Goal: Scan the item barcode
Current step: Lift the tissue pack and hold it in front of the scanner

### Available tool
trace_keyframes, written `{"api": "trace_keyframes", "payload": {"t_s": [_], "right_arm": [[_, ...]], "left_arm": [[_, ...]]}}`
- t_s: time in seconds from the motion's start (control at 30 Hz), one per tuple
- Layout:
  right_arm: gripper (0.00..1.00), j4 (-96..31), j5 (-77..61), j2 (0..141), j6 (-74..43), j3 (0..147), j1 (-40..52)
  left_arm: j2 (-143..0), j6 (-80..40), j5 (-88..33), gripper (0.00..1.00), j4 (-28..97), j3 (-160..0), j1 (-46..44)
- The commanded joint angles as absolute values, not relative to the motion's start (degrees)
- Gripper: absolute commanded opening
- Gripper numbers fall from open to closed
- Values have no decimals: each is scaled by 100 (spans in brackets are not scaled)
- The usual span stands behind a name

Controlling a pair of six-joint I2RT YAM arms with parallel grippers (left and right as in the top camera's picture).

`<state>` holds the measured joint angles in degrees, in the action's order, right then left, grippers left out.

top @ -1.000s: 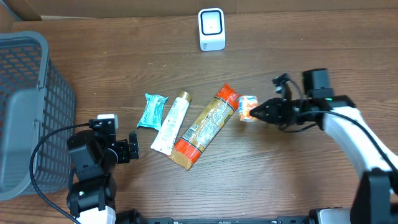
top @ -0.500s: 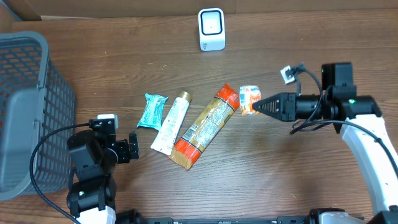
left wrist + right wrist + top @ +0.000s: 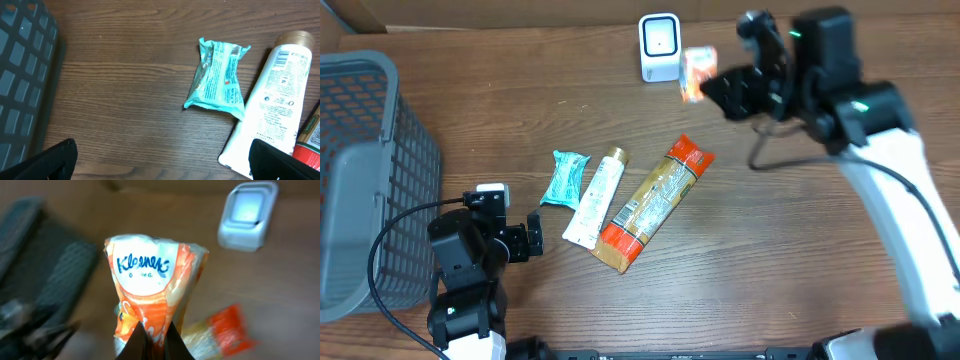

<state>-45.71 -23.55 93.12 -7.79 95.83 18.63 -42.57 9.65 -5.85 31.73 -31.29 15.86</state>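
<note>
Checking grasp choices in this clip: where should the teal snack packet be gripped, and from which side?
Across its narrow width, in the half farther from the left pincer, coming straight down. The teal snack packet lies flat, and its nearer corner seems to touch the white tube, so the farther half leaves more room on that side.

"Kleenex" in blue letters, on the orange-and-white tissue pack [image 3: 150, 292]
</note>
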Motion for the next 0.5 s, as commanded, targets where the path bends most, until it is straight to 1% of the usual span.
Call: {"api": "trace_keyframes", "payload": {"t_s": [0.0, 0.07, 0.17, 0.3, 0.47], "right_arm": [[3, -4016, 86, 9961, -836, 9688, 2279], [3, -3487, 961, 10272, -657, 9688, 2482], [3, -2770, 1732, 10700, 1, 9688, 2663], [3, -1859, 2412, 11225, 819, 9688, 2766], [3, -770, 2864, 11740, 1691, 9703, 2808]], "left_arm": [[-4265, 1074, -668, 100, 3153, -3111, 1616], [-4265, 1074, -668, 100, 3153, -3111, 1616], [-4265, 1074, -668, 100, 3151, -3111, 1616], [-4265, 1074, -668, 100, 3151, -3111, 1616], [-4265, 1074, -666, 100, 3153, -3111, 1616]]}}
